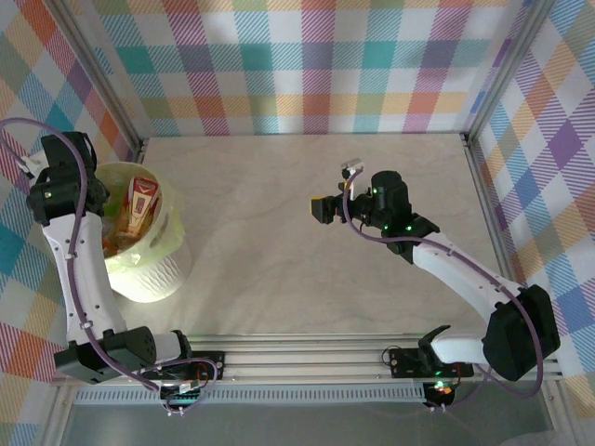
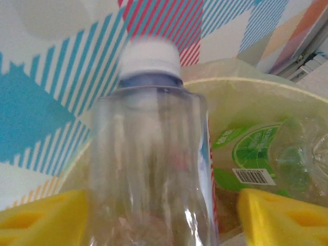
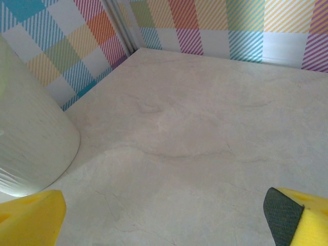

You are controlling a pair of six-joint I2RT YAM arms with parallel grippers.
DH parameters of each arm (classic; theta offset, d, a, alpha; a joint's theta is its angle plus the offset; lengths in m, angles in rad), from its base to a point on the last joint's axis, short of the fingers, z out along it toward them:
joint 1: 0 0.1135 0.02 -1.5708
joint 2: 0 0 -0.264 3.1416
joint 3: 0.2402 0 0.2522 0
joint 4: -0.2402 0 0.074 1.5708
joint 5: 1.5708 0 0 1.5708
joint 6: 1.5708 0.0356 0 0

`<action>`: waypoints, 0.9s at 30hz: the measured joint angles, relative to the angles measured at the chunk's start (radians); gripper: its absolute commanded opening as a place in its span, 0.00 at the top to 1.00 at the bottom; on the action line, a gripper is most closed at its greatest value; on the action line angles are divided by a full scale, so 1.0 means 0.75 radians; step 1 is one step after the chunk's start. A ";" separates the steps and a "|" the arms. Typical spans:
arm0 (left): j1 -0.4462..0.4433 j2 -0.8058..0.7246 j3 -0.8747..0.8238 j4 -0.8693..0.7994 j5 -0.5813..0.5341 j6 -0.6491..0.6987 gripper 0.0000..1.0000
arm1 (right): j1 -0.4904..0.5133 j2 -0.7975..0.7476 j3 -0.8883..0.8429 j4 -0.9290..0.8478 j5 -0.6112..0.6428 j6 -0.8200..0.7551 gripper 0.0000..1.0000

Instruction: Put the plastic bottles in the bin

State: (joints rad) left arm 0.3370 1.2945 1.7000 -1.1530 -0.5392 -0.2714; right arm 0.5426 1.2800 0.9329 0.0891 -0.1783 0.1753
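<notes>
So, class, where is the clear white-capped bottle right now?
In the left wrist view, the clear bottle stands between the left pincer's fingers, above the bin, left of the green-labelled bottle.

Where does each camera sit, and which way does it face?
Top external: above and behind the bases, looking down on the table, the bin, the left arm and the right arm.
Left wrist: behind the left gripper, facing the bin's mouth past a clear bottle between its yellow fingers.
Right wrist: behind the right gripper, looking low across the table toward the far corner; its spread yellow fingers frame the bottom.
Shared: the bin shows in all three.
</notes>
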 measured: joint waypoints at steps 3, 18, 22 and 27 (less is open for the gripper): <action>0.002 0.035 0.026 0.000 0.052 -0.010 0.09 | 0.000 0.000 0.001 -0.008 0.001 0.001 0.00; -0.033 -0.115 0.070 0.070 0.466 -0.054 0.00 | 0.000 0.012 0.031 -0.020 0.002 0.016 0.00; -0.104 -0.201 0.058 0.155 0.615 -0.083 0.00 | 0.000 0.020 0.031 -0.021 0.002 0.033 0.00; -0.137 -0.238 -0.002 0.204 0.727 -0.125 0.00 | 0.000 0.020 0.031 -0.022 0.014 0.040 0.00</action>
State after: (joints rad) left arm 0.2340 1.1160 1.6989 -0.9997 0.0063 -0.3649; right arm 0.5426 1.2949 0.9558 0.0727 -0.1680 0.2054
